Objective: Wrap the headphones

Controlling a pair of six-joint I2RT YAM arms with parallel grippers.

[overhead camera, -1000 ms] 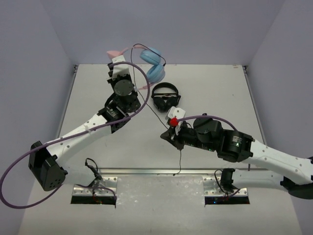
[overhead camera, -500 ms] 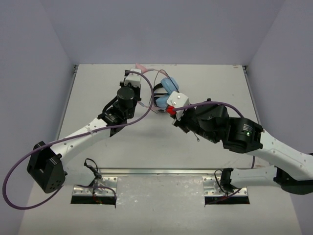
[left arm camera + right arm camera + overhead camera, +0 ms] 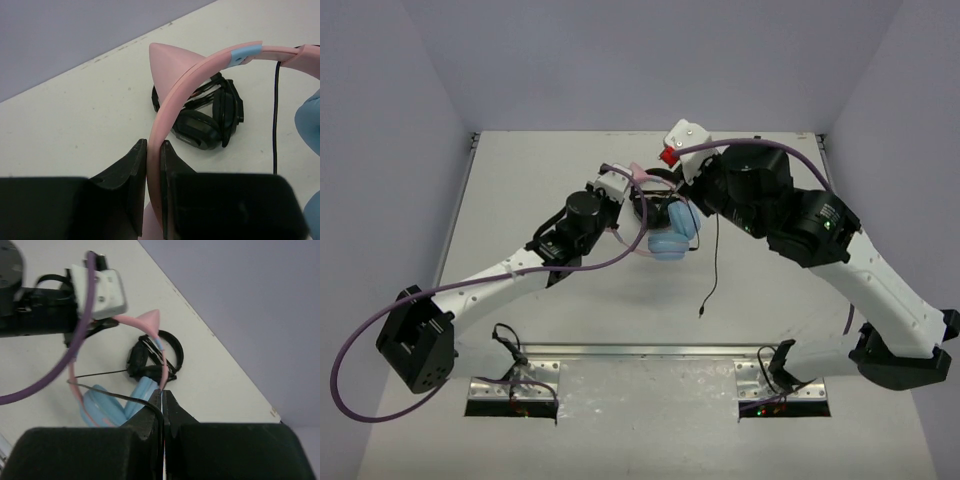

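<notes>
The headphones [image 3: 672,232] have light blue earcups, a pink headband and a thin dark cable. My left gripper [image 3: 154,146] is shut on the pink headband [image 3: 200,75] and holds the headphones above the table; a pink ear [image 3: 170,62] sticks up. My right gripper [image 3: 163,394] is shut on the thin dark cable [image 3: 120,396], high above the blue earcups [image 3: 107,407]. In the top view the cable's loose end [image 3: 712,275] hangs down to a plug near the table's middle. The right gripper [image 3: 692,192] sits just right of the headband.
All-black headphones [image 3: 207,122] lie on the white table [image 3: 520,180] behind the blue ones, also in the right wrist view [image 3: 152,360]. Grey walls close the table at the back and sides. A purple hose [image 3: 620,255] loops from the left arm.
The left gripper has carried the headphones from the back edge toward the table's middle. The right arm has swung up and back with the cable, now beside the headphones; the cable end trails below.
</notes>
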